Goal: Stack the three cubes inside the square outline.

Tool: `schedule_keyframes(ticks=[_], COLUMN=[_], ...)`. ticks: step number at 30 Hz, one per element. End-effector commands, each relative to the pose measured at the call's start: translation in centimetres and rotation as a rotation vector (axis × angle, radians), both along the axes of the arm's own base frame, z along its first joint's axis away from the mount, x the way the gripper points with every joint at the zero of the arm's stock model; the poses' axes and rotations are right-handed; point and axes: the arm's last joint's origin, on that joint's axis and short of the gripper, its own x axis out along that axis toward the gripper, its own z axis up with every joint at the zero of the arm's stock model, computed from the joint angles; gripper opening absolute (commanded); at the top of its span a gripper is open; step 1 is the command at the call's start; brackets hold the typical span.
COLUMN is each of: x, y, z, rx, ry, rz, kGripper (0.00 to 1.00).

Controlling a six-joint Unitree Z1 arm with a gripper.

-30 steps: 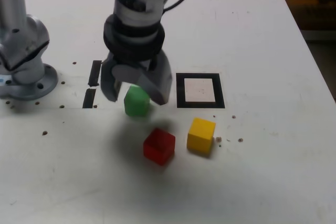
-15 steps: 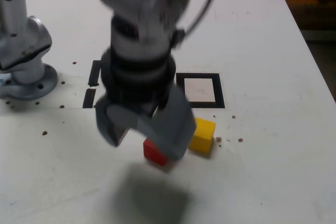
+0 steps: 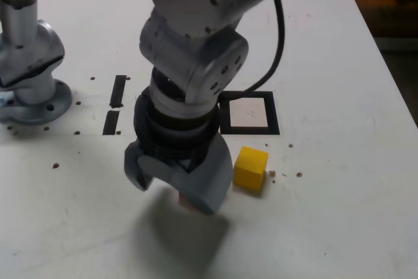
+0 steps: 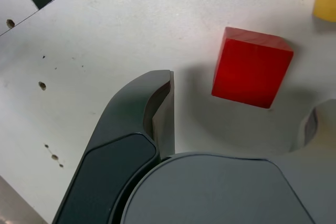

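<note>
Red cube (image 4: 251,68) sits on the table between the spread, empty jaws of the gripper (image 4: 239,116), lower centre of the exterior view and mostly hidden there, so it's the pick-up approach, probably needing a descent before closing.

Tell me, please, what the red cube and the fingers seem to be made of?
The red cube looks like painted wood or solid plastic: matte, flat faces, crisp edges, faint streaks on top. The fingers look like moulded grey plastic with a smooth satin sheen and rounded contours; which plastic I cannot tell.
</note>
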Motion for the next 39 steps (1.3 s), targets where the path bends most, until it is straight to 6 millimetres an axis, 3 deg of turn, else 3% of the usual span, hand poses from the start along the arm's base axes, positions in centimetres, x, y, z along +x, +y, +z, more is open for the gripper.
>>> schedule_keyframes(ticks=[1, 8, 14, 23, 27, 31, 35, 39], x=[0.3, 0.5, 0.7, 1.6, 1.8, 1.4, 0.6, 1.0], y=[-0.3, -0.4, -0.2, 0.4, 0.6, 1.0, 2.5, 4.7], z=[-0.6, -2.1, -2.4, -3.1, -3.1, -1.8, 1.7, 5.2], rx=[0.005, 0.033, 0.042, 0.054, 0.056, 0.054, 0.066, 0.059], ry=[-0.003, 0.028, 0.014, 0.014, 0.013, 0.004, 0.021, 0.009], rz=[-0.012, -0.033, -0.040, -0.043, -0.043, -0.031, 0.009, 0.061], kGripper=[0.82, 0.73, 0.48, 0.45, 0.36, 0.26, 0.19, 0.12])
